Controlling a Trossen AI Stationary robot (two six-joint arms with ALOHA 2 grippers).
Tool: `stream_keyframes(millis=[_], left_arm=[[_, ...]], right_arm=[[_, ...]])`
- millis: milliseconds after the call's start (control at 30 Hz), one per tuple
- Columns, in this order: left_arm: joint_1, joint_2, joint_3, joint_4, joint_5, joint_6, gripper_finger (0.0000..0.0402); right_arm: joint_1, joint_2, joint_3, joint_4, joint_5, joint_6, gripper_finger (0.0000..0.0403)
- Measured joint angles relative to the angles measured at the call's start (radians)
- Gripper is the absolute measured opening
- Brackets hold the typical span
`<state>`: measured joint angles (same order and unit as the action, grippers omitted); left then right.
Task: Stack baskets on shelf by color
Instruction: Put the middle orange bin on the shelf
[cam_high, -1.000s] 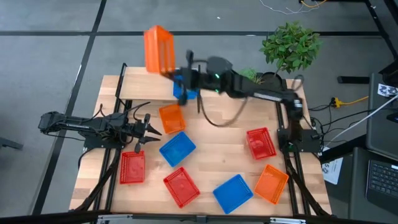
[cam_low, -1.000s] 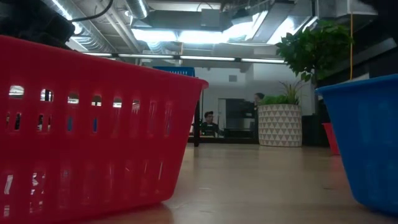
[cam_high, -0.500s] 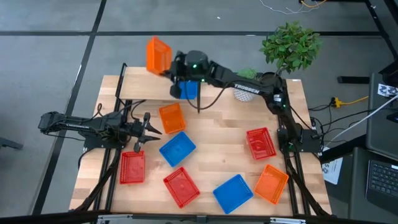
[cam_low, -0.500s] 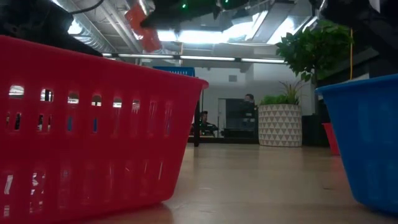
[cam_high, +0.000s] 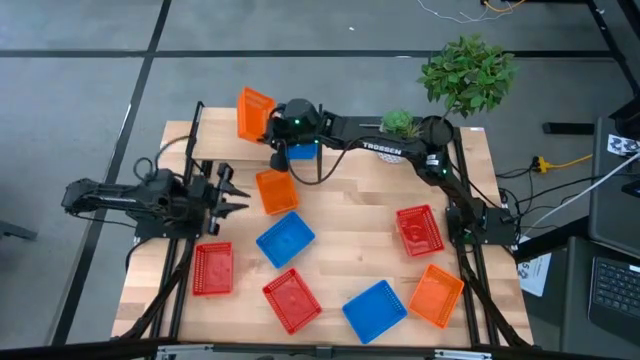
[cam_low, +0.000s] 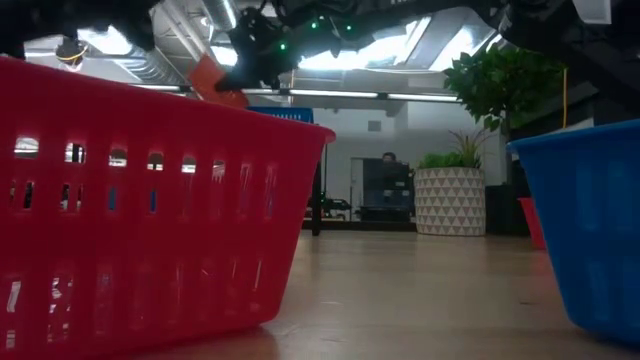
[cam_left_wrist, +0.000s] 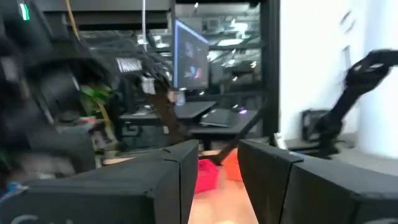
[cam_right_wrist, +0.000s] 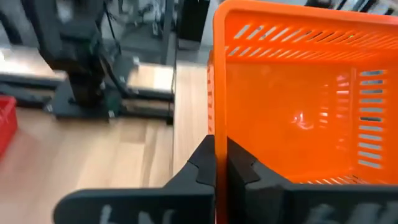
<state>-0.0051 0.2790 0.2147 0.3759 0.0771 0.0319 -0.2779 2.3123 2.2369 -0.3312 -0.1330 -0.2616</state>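
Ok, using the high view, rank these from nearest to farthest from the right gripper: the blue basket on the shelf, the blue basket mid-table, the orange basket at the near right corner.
1. The blue basket on the shelf, right beside the right gripper, which holds an orange basket.
2. The blue basket mid-table, toward the left.
3. The orange basket at the near right corner.
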Motion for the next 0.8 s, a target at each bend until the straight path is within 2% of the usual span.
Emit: stream_keyframes(millis=[200, 333, 467, 600, 800], left_arm=[[0.0, 0.002, 0.238, -0.412, -0.192, 0.074, 0.0106], [0.0, 0.002, 0.337, -0.575, -0.301, 0.068, 0.0106], [0.0, 0.002, 0.377, -0.62, -0.323, 0.056, 0.0106], [0.0, 0.002, 0.377, -0.637, -0.323, 0.055, 0.0106], [0.0, 0.002, 0.377, -0.668, -0.323, 0.03, 0.0106]], right_arm=[[0.017, 0.002, 0.032, -0.02, 0.06, -0.004, 0.0], [0.02, -0.002, 0.042, -0.064, 0.06, 0.012, 0.0], [0.021, 0.0, 0.042, -0.094, 0.068, 0.045, 0.0], [0.025, 0.0, 0.042, -0.111, 0.117, 0.071, 0.0], [0.033, 0.0, 0.042, -0.105, 0.126, 0.099, 0.0002]])
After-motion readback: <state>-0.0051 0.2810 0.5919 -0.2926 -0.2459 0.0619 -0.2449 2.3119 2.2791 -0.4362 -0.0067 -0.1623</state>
